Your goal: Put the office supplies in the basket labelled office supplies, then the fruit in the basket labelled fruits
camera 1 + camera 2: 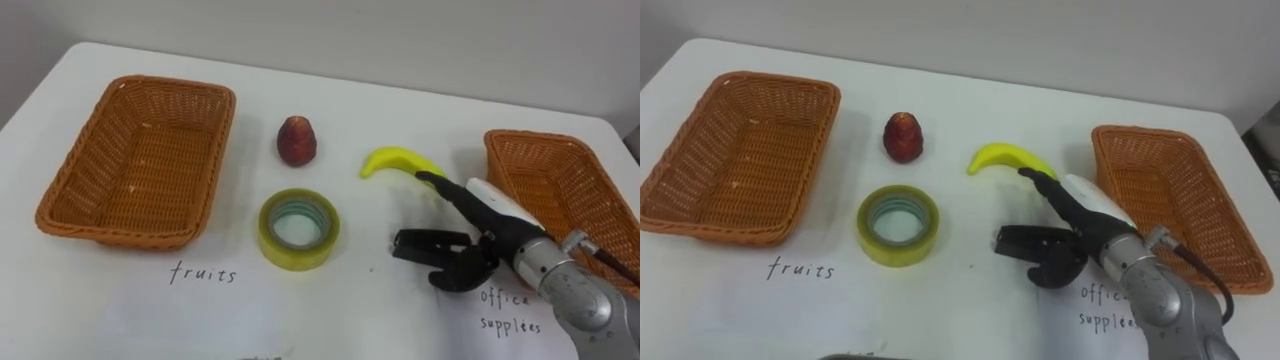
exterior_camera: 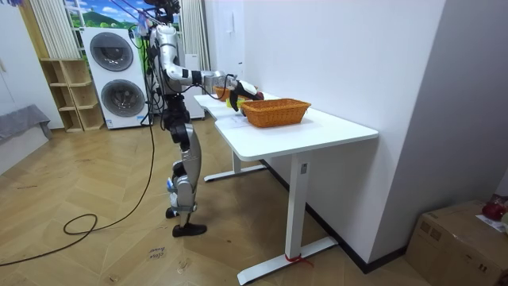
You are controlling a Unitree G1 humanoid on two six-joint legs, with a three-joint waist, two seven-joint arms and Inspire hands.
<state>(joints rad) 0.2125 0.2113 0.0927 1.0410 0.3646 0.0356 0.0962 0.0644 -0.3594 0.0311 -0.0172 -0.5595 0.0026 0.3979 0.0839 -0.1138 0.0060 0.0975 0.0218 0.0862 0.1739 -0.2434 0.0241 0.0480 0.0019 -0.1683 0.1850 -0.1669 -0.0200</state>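
Note:
A yellow banana [image 1: 398,161] lies on the white table right of centre, and a red fruit [image 1: 297,140] stands further left. A roll of yellow tape [image 1: 299,229] lies flat in front of the red fruit. The left wicker basket [image 1: 140,160], marked "fruits" on the table, holds nothing. The right wicker basket [image 1: 565,190], marked "office supplies", also holds nothing. My right hand [image 1: 470,245] hovers low over the table just in front of the banana, open, one finger reaching to the banana's right end, the thumb pointing left.
The table's far edge [image 1: 330,75] runs close behind the fruit, with a wall beyond. In the room view I stand at the long side of the white desk [image 2: 317,131], washing machines [image 2: 115,75] behind me.

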